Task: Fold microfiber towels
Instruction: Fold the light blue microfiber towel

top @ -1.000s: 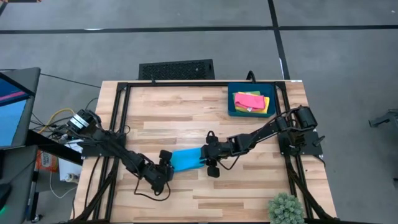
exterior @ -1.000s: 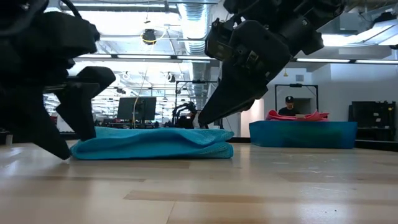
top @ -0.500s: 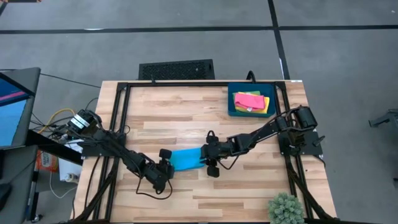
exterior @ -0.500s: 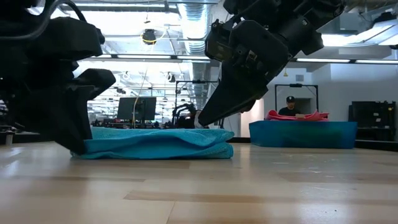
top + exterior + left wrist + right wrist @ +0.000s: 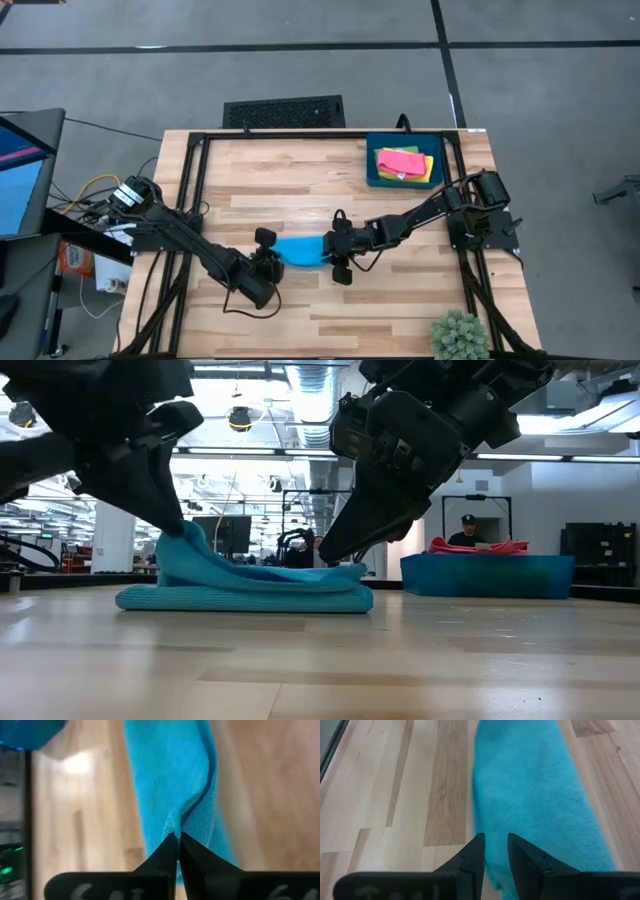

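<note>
While left claw (image 5: 177, 837) pinches blue towel (image 5: 300, 251), right claw (image 5: 495, 840) holds its far end, tray (image 5: 372, 170) well apart

bare table (image 5: 400, 300) front, tray (image 5: 372, 175) back-right

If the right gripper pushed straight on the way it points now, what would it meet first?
Most likely the blue towel: the right gripper points slantwise down at it, across from the end the left one has pinched and lifted.
</note>
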You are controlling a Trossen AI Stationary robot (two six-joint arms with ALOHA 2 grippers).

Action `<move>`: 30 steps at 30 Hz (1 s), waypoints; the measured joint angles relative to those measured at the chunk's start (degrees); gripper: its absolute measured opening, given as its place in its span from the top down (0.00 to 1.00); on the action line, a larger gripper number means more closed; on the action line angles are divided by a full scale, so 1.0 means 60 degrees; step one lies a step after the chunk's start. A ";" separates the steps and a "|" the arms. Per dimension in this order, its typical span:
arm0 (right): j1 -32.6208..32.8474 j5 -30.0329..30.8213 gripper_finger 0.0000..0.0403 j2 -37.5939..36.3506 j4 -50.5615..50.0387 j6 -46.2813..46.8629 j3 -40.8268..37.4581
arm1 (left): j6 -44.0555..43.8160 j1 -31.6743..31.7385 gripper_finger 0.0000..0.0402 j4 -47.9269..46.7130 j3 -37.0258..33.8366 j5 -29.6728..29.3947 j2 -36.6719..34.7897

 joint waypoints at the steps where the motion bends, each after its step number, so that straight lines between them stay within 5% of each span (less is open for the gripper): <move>1: 0.0001 0.0000 0.73 0.0000 0.0000 0.0000 0.0000 | -0.0020 0.0020 0.99 -0.0266 0.0049 -0.0132 0.0000; 11: 0.0001 -0.0004 0.73 0.0000 0.0007 0.0004 0.0000 | -0.0298 0.0264 0.99 -0.0635 0.0067 -0.0032 -0.0044; 18: 0.0000 -0.0004 0.73 0.0000 0.0178 -0.0007 0.0000 | -0.0280 0.0254 0.99 0.1576 -0.0631 0.1734 0.0055; 25: 0.0099 -0.0007 0.73 0.0000 0.0146 -0.0262 0.0000 | -0.0550 0.0351 0.99 0.1675 -0.0833 0.0867 0.0055; 30: 0.0121 0.0003 0.73 0.0091 0.0040 -0.0419 -0.0003 | -0.0553 0.0528 0.99 0.1690 -0.0833 0.1167 0.0055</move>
